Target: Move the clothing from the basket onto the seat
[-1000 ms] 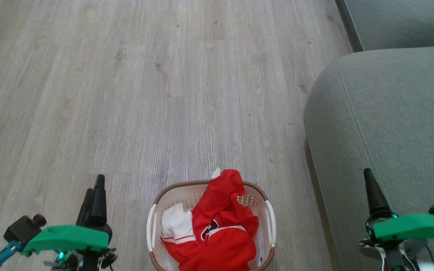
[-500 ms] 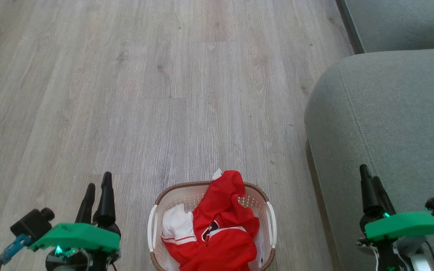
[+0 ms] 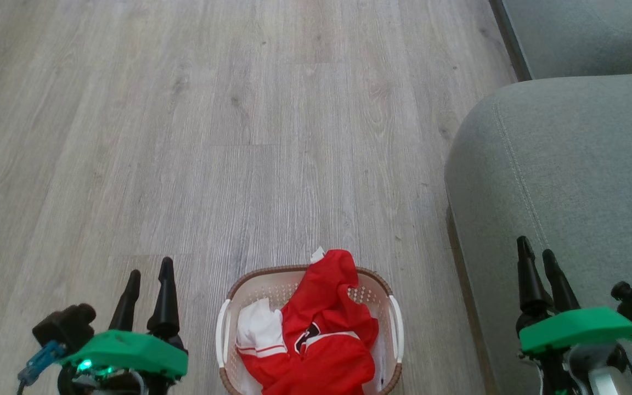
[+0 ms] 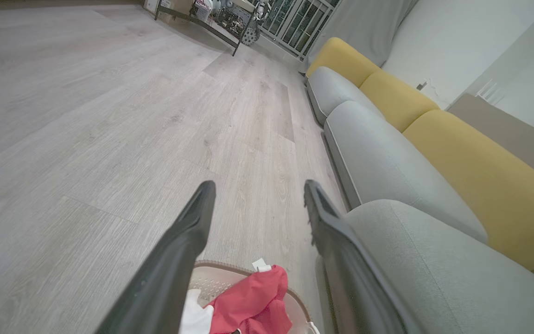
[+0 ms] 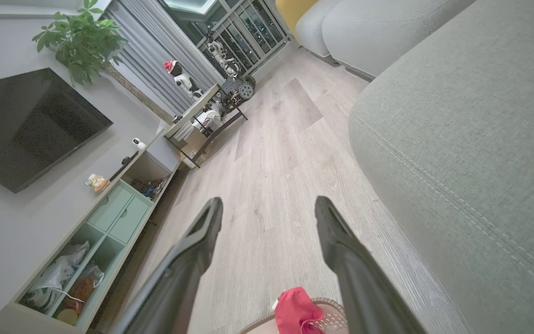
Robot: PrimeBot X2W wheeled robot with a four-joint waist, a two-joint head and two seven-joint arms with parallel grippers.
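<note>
Getting ready for the first pick

I judge the step in hand to be the reach, since nothing is gripped yet. The bright red soft sportswear clothing with white cuffs [image 3: 321, 323] lies bunched in the small cream perforated plastic basket with a brown woven-look rim [image 3: 264, 270]. The basket stands on the pale wood-look plank floor [image 3: 239, 137], near me and between my two grippers. The large grey-green upholstered seat cushion [image 3: 568, 181] is just right of the basket.

To do this well, I should come down from above on the high red fold at the far rim. I should pinch deep into the bunched cloth, stay clear of the perforated wall and white handles, and lift straight up before swinging right.

My left gripper [image 3: 150, 267] hangs left of the basket, jaws spread well apart, holding and touching nothing. My right gripper [image 3: 535, 248] shows against the near part of the seat, jaws likewise parted and empty.
</note>
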